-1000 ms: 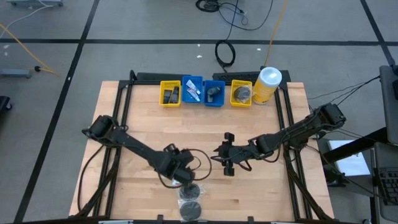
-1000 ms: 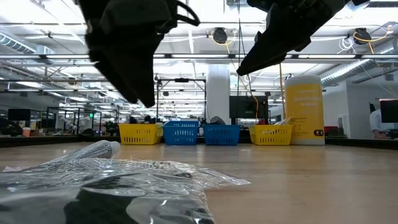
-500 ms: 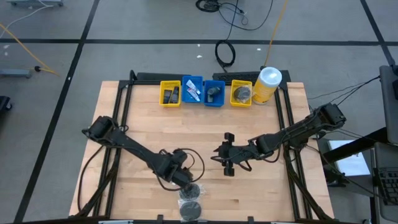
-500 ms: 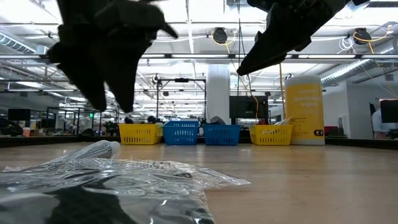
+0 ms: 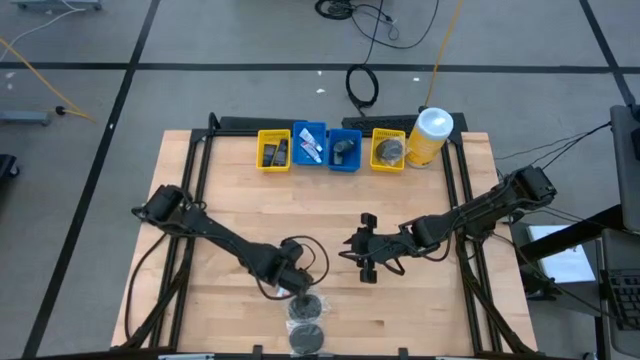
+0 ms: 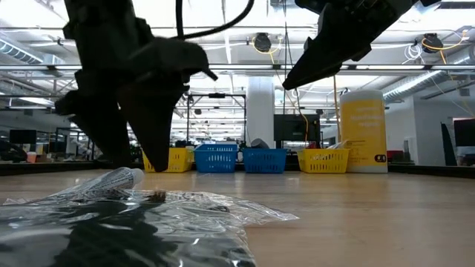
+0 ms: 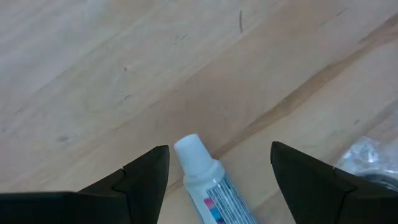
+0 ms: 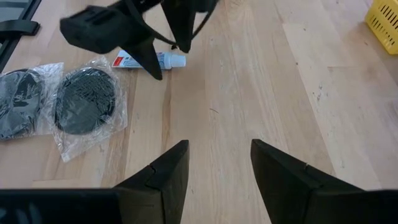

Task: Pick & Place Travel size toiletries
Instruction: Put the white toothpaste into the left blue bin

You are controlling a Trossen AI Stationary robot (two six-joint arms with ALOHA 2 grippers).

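A: Left gripper [image 7: 217,165] status?

B: We see it low over the table's [image 5: 420,310] front-centre, fingers spread wide, one each side of a thin white printed tube [image 7: 208,183]. Pads not touching it; nothing grasped. In the right wrist view the same tube [image 8: 149,60] lies flat on the wood w/ the left gripper [image 8: 163,61] straddling its capped end.

A: Other toiletries?

B: Two mesh puffs in clear wrap [image 8: 84,99] lie just beside the tube, nearer the front edge; the front one [image 5: 307,338] sits almost at that edge. Low view shows crinkled wrap [image 6: 148,215] filling the foreground.

A: Right gripper?

B: We note the right gripper [image 8: 214,165] held above mid-table, fingers parted, empty, well apart from the left.

A: Room to move?

B: Bare wood between both arms and the back row. Yellow and blue bins [image 5: 330,148] line the back edge, a yellow canister [image 5: 428,135] at their right end. Sides of the table taken up by black rails and cables; front margin by the puffs is tight.
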